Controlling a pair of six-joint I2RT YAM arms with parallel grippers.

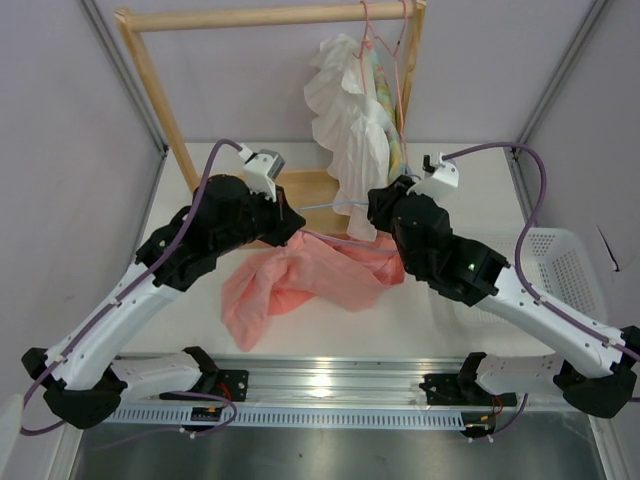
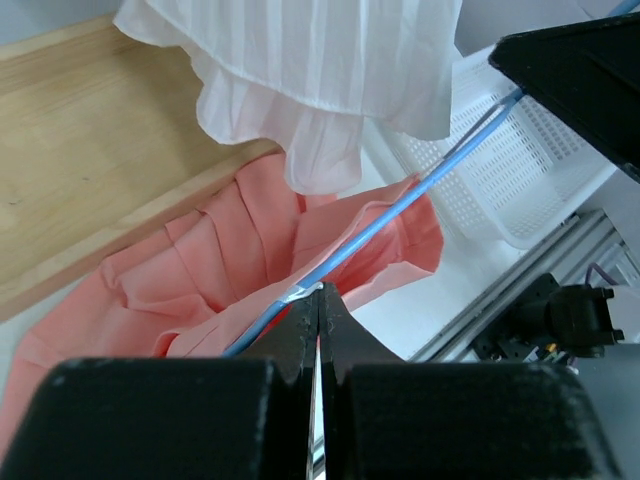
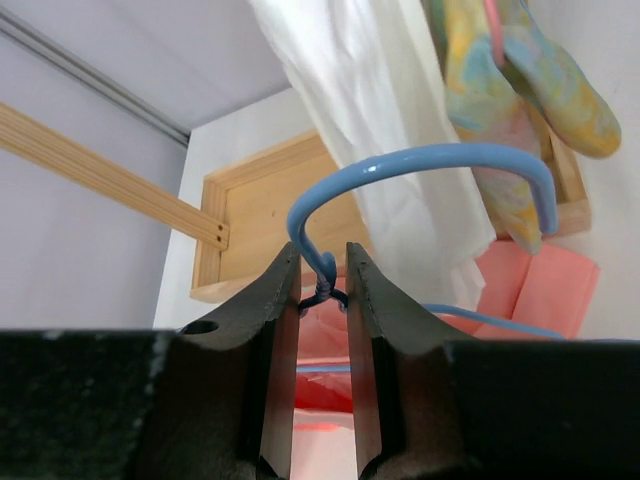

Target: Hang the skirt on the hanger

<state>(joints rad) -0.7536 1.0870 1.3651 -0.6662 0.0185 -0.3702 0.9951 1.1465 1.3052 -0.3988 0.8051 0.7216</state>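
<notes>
The right gripper [image 3: 322, 272] pinches the hanger [image 3: 430, 155] at its twisted neck (hook arching above the fingers [image 3: 275, 330]). The skirt [image 3: 545, 290] lies below them.

No writing, label, brand, number or sign can be read in any of the three views.

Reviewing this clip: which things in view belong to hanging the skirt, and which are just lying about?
Part of the job:
salmon-pink skirt
light-blue wire hanger
left gripper and right gripper, both shut on the hanger

Just lying about:
white ruffled garment
pastel multicoloured garment
pink-red wire hangers
wooden rack
white basket
</notes>
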